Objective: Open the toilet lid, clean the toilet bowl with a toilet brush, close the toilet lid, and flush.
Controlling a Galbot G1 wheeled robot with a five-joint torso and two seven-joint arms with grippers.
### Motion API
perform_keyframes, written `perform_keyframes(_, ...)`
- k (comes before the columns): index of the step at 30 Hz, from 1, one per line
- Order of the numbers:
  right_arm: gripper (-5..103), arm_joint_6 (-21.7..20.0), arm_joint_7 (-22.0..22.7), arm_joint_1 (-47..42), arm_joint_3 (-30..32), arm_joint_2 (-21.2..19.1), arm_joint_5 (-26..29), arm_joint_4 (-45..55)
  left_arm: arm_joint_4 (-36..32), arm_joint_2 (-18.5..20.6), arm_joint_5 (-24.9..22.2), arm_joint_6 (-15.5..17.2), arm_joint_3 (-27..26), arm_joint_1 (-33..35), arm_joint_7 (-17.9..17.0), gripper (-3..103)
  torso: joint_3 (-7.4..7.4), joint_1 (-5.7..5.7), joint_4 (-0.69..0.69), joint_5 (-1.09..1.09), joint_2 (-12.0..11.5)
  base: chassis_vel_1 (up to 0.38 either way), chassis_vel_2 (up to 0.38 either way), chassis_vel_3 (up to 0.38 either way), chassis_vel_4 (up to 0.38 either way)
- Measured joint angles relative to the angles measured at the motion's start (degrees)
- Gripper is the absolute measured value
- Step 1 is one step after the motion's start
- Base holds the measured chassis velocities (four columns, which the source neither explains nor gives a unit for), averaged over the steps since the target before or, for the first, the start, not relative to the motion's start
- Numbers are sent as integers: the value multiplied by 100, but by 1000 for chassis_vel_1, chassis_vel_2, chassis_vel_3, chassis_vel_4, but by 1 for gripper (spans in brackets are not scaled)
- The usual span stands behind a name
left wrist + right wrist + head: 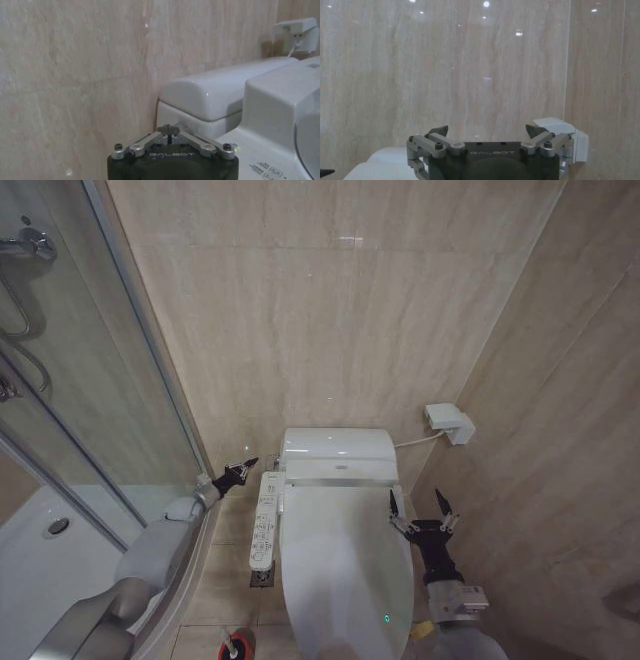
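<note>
Both grippers hovered beside the shut toilet lid (345, 570): left gripper (247, 467) pinched together, right gripper (421, 506) spread apart. Flushing seemingly remained; it needed a press on the lever at the tank's left side.

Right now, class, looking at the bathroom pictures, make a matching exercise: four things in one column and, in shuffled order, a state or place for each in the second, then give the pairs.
Column one:
1. glossy white plastic toilet lid
2. left end effector
3. right end effector
4. toilet brush in its round red holder

Column two:
A. fingers spread open, at the toilet's right side
B. on the floor, left of the toilet
C. closed down over the bowl
D. fingers shut, near the tank's left side

Pairs: 1-C, 2-D, 3-A, 4-B
</note>
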Motion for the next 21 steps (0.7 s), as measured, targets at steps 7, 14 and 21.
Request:
perform_keyframes(7,100,0,0,0,0,0,0,0,196,-134,123,-10,7,-92,-94,0,0,0,-1,0,0,0,0,0,0)
perform_keyframes(14,100,0,0,0,0,0,0,0,379,-129,221,-45,37,-179,113,0,0,0,0,0,0,0,0,0,0)
perform_keyframes(21,100,0,0,0,0,0,0,0,527,-158,368,-99,42,-244,325,0,0,0,0,-1,0,0,0,0,0)
